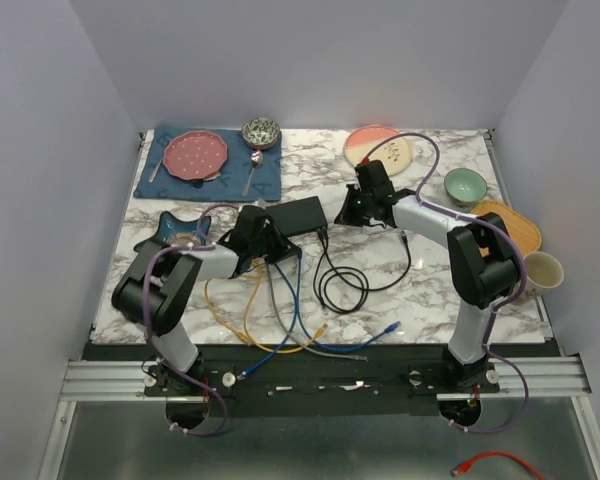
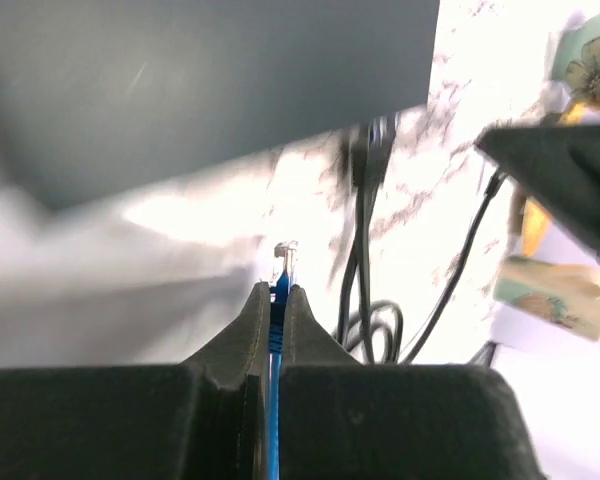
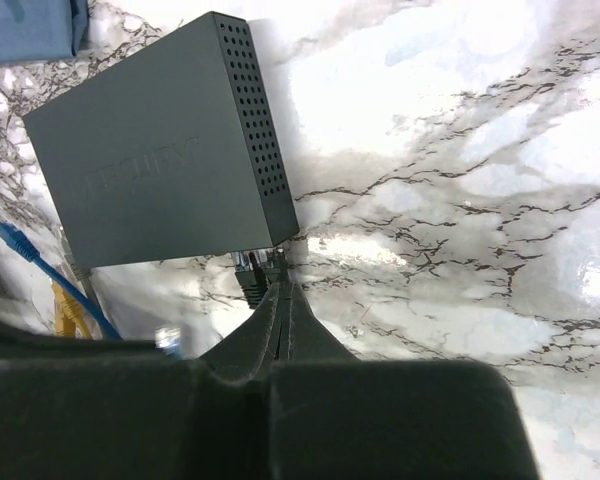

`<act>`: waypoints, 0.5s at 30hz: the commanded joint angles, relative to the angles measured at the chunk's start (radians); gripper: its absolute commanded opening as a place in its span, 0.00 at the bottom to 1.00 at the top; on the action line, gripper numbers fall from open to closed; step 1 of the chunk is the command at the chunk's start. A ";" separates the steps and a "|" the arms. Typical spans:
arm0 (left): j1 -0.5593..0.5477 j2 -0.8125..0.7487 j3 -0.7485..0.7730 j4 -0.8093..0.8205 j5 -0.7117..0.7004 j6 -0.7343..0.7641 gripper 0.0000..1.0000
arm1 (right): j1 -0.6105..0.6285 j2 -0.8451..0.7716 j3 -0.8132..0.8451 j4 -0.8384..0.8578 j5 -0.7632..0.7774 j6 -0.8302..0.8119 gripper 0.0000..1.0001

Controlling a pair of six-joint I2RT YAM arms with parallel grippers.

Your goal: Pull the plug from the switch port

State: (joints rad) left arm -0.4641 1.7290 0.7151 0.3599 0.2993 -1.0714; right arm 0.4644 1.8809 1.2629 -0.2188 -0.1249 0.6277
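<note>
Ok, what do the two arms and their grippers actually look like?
Both match: the left arm and right arm have chunky black joint housings joined by pale grey links, with a purple cable looping along each. The left gripper and right gripper are matte black, their fingers tapering to thin wedge tips. No markings are readable.

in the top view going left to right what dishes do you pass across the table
red plate → patterned bowl → pink and cream plate → green bowl → cup
</note>
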 commanded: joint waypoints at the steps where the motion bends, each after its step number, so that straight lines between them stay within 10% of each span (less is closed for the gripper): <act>1: 0.034 -0.221 -0.043 -0.301 -0.201 0.105 0.00 | -0.003 0.003 -0.007 0.015 0.034 -0.013 0.01; 4: 0.074 -0.301 -0.048 -0.426 -0.287 0.100 0.07 | -0.003 0.003 -0.008 0.015 0.027 -0.011 0.01; 7: 0.119 -0.342 -0.055 -0.467 -0.293 0.097 0.53 | -0.003 -0.006 -0.028 0.025 0.010 -0.011 0.01; 15: 0.147 -0.329 0.088 -0.507 -0.348 0.097 0.81 | -0.004 -0.020 -0.085 0.085 -0.038 0.000 0.26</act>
State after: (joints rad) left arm -0.3229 1.3907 0.6926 -0.1020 0.0238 -0.9897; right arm 0.4644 1.8790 1.1992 -0.1761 -0.1352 0.6258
